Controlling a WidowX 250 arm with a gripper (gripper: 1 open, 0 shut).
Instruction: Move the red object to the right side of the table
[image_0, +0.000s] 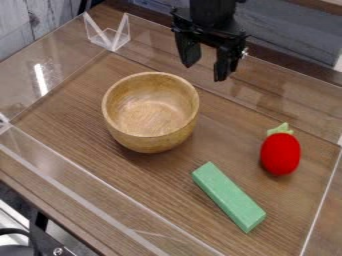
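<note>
Here the red object (279, 153), a small strawberry-shaped toy with a green leafy tip, lies on the table (80, 120) near the right edge, close to the clear wall (325, 215) on that side. It rests alone on the wood-grain surface, with nothing touching it. The gripper (209, 55) hangs above the far part of the table, up and to the left of the toy and well apart from it, pointing straight down. Its two dark fingers (222, 62) are spread wide with clear space between them, and nothing sits in that gap. A round wooden bowl (151, 110) stands left of centre, upright and with nothing visible inside; the gripper is beyond its far rim and slightly to the right, not touching it. A green rectangular block (227, 196) lies flat nearer the front edge, set at a slant, in front of the bowl and to its right, and to the lower left of the toy; block and toy are near each other but apart. Clear acrylic walls run along the table's edges, and a small clear folded piece (107, 32) stands at the far left corner.
</note>
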